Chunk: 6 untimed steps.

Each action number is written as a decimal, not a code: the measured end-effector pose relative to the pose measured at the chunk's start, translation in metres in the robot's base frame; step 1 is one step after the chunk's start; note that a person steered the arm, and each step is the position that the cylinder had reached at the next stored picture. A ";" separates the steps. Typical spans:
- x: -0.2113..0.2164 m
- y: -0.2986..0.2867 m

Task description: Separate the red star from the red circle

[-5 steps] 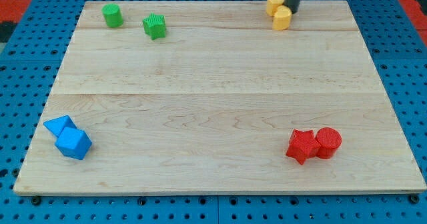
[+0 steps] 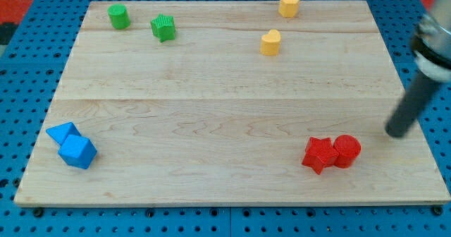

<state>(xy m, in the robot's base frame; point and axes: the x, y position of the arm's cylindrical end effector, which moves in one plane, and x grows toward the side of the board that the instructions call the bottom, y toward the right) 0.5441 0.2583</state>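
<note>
The red star [image 2: 318,154] lies near the view's bottom right of the wooden board [image 2: 225,103]. The red circle [image 2: 347,151] touches it on its right side. My tip [image 2: 395,133] is at the end of the dark rod, to the right of the red circle and slightly above it, a short gap apart from it.
A yellow hexagon [image 2: 289,4] sits at the view's top, a yellow heart [image 2: 270,43] below and left of it. A green cylinder [image 2: 118,16] and a green star [image 2: 163,27] are at the top left. Two blue blocks [image 2: 72,145] touch at the bottom left.
My rod has moved from the top by the yellow blocks down to the right of the red circle. The yellow heart now lies lower left, apart from the yellow hexagon.
</note>
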 end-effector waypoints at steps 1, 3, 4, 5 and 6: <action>0.063 -0.024; 0.054 -0.119; 0.016 -0.134; -0.007 -0.163; -0.009 -0.162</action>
